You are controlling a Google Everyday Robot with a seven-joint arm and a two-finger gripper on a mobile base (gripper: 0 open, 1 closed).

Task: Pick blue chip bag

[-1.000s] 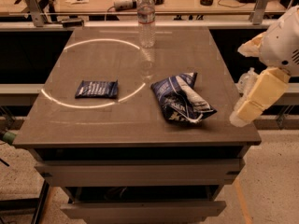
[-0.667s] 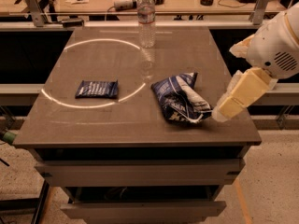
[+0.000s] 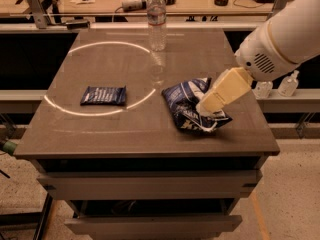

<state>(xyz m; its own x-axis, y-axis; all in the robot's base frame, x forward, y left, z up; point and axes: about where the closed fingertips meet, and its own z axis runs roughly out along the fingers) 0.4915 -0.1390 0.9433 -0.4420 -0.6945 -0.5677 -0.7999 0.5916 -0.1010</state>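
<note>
In the camera view we see a large, crumpled, dark-blue foil chip bag [image 3: 184, 104] with white patches. It lies on the right half of a grey-brown rectangular table top [image 3: 125, 134], nearer the front edge than the back. The cream-coloured, block-shaped gripper [image 3: 206, 108] reaches in from the right on a thick white arm [image 3: 280, 39]. It slants down so that its tip appears over the right part of the bag, though we cannot tell whether it touches the foil. Nor can we tell whether the claw is spread or pressed together, since its end blends into the bag's white patches.

To the left, well apart from the bag, a small flat rectangular dark-blue packet [image 3: 103, 95] lies inside a thin bright ring of light [image 3: 107, 43] on the table. A clear plastic water bottle [image 3: 156, 19] stands upright near the back edge, just beside the ring. Below the top we see two pale drawer fronts [image 3: 150, 186]. Past the table's right side, two small clear pump bottles [image 3: 290, 84] stand on a lower ledge
</note>
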